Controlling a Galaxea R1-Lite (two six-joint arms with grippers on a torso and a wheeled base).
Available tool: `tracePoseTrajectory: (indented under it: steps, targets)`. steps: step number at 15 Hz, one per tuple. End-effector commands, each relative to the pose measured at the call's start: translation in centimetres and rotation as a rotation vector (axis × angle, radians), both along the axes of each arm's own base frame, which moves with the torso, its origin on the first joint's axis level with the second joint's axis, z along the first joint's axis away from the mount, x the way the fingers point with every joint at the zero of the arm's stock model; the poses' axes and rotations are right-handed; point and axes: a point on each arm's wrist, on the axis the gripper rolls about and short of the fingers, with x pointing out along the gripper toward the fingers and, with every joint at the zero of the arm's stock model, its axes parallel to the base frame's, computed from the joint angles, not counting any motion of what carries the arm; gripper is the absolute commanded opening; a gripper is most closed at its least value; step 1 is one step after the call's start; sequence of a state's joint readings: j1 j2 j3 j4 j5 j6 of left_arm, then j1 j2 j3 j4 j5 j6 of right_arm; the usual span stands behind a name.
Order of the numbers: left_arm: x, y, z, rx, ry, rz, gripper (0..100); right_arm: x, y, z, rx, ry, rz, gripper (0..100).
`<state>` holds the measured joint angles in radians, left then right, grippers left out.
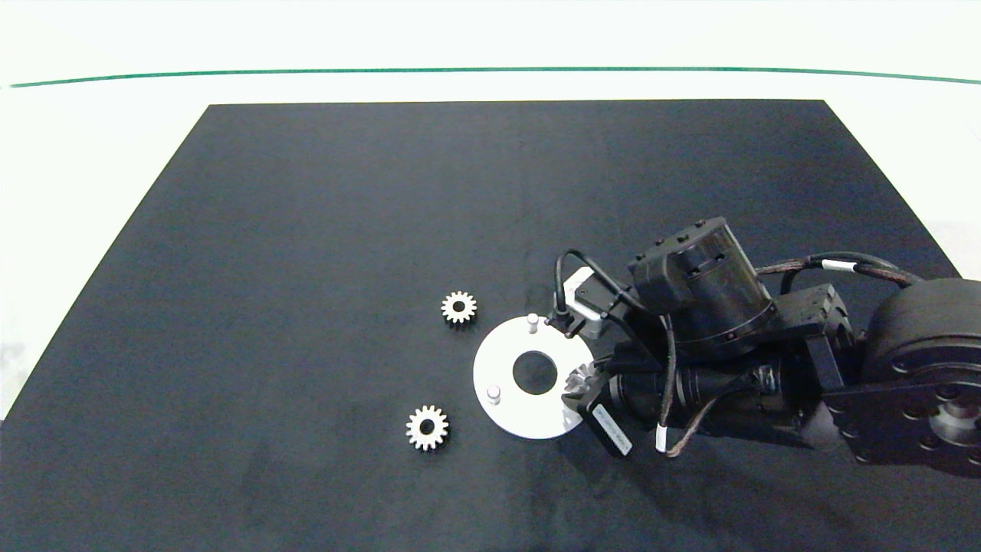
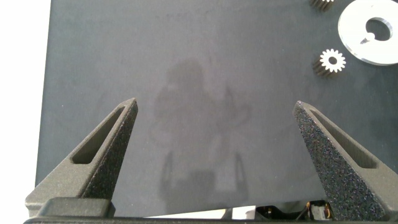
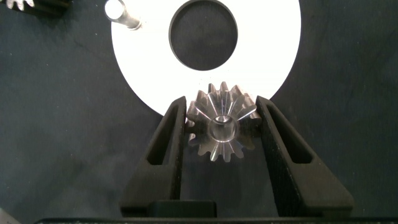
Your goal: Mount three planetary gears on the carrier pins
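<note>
Right gripper [image 3: 221, 134] clamped on small silvery toothed metal gear [image 3: 219, 127], w/ pin tip showing thru bore, over flat white round disc [image 3: 273, 50] rim. Ease straight down, no tilt. Left gripper [image 2: 214, 155] spread wide, idle.

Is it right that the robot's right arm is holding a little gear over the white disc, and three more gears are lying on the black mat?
Not quite. Only two loose gears lie on the mat, one and another, as the head view shows. The right end effector does hold a gear at the white disc's edge.
</note>
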<state>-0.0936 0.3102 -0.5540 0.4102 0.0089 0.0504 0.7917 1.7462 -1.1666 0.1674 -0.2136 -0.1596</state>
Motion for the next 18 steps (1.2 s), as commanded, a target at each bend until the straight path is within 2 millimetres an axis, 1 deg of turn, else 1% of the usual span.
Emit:
tracePoseTrajectory:
  steps: [1, 4, 11, 12, 18]
  targets:
    - [-0.01, 0.0, -0.03, 0.0, 0.002, 0.0, 100, 0.13, 0.12, -0.22, -0.007, 0.004, 0.0, 19]
    - [-0.01, 0.0, -0.03, 0.0, 0.002, 0.0, 100, 0.26, 0.26, 0.0, 0.0, -0.002, 0.0, 19]
    - [-0.02, 0.0, 0.04, 0.0, -0.002, 0.0, 100, 0.47, 0.47, -0.59, -0.014, 0.012, -0.001, 19]
    - [-0.02, 0.0, 0.04, 0.002, -0.002, 0.0, 100, 0.49, 0.49, -0.64, -0.016, 0.013, 0.0, 100]
    - [-0.05, 0.01, 0.02, 0.0, -0.002, 0.0, 100, 0.41, 0.4, -0.57, -0.015, 0.011, -0.001, 100]
